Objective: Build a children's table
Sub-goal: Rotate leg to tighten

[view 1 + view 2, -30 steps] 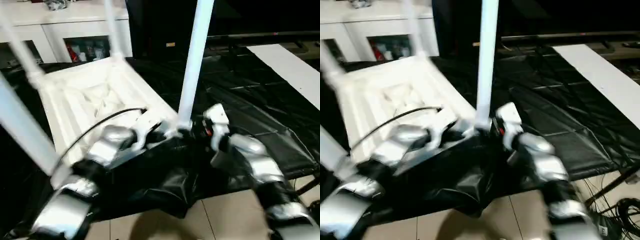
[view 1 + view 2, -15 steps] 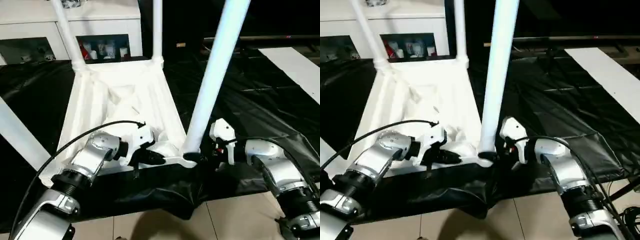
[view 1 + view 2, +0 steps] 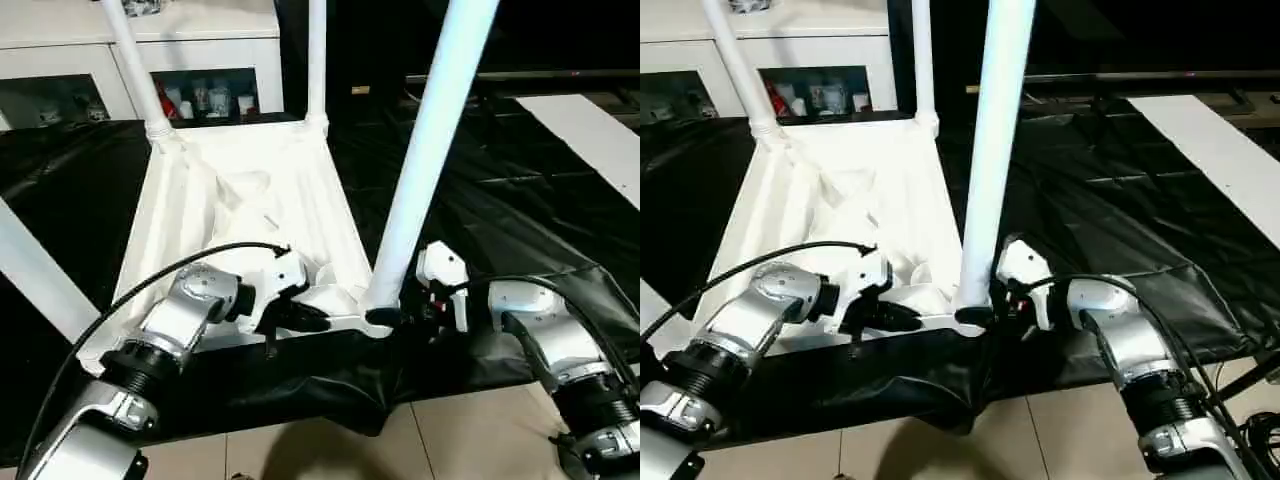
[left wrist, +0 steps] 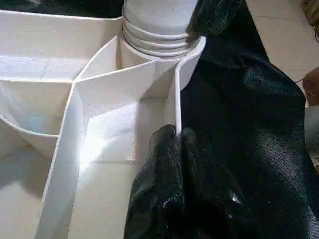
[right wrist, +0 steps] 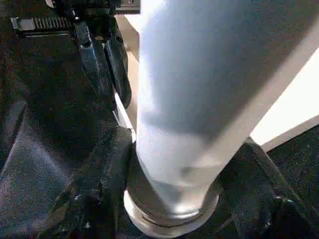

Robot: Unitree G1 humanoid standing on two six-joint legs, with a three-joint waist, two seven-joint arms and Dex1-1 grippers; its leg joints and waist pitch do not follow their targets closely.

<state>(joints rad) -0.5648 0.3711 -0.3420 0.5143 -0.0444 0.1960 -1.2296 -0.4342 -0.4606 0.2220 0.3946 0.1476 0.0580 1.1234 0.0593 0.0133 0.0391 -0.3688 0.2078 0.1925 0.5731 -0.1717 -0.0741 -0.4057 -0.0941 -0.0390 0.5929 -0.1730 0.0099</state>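
Note:
The children's table lies upside down on black sheeting, its ribbed white underside (image 3: 250, 200) facing up. Two thin legs (image 3: 135, 70) (image 3: 316, 60) stand in the far corners. A thick leg (image 3: 425, 150) rises from the near right socket, and another leg (image 3: 35, 270) crosses the left edge. My left gripper (image 4: 175, 137) is shut on the tabletop's thin near rim, close beside that socket (image 4: 159, 37). At the foot of the near right leg (image 5: 199, 99), my right gripper (image 5: 177, 169) has one black finger (image 5: 102, 189) pressed on each side of the tube.
A white cabinet (image 3: 200, 60) with glass doors stands behind the table. The black sheet (image 3: 520, 190) spreads to the right, where a white board (image 3: 590, 130) lies. Tiled floor (image 3: 450, 440) shows below the near edge. A black cable (image 3: 150, 280) arcs over my left forearm.
The view swung a second ago and has steadied. My right gripper's fingers have drawn in around the foot of the near right leg. My left gripper keeps its hold on the rim.

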